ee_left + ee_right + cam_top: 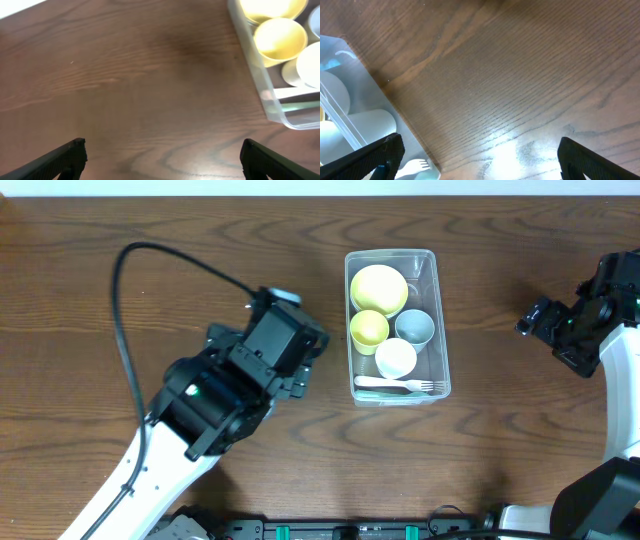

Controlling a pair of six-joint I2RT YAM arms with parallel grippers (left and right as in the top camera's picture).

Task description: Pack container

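Observation:
The container (391, 252) is a clear rectangular tub standing right of the table's centre. It holds a yellow bowl (378, 288), a yellow-green cup (369, 328), a grey-blue cup (414, 327), a white cup (395, 358) and a white fork (398, 385). My left gripper (308, 360) is open and empty just left of the tub. In the left wrist view (162, 150) its jaws span bare wood, with the container (255, 75) at the right. My right gripper (530, 320) is open and empty to the right of the tub. The right wrist view (480, 145) shows the container (370, 95) at the left.
A black cable (130, 290) loops over the table from the left arm. The right arm's base (625, 380) stands at the front edge, right of centre. Wooden tabletop (200, 240) surrounds the tub.

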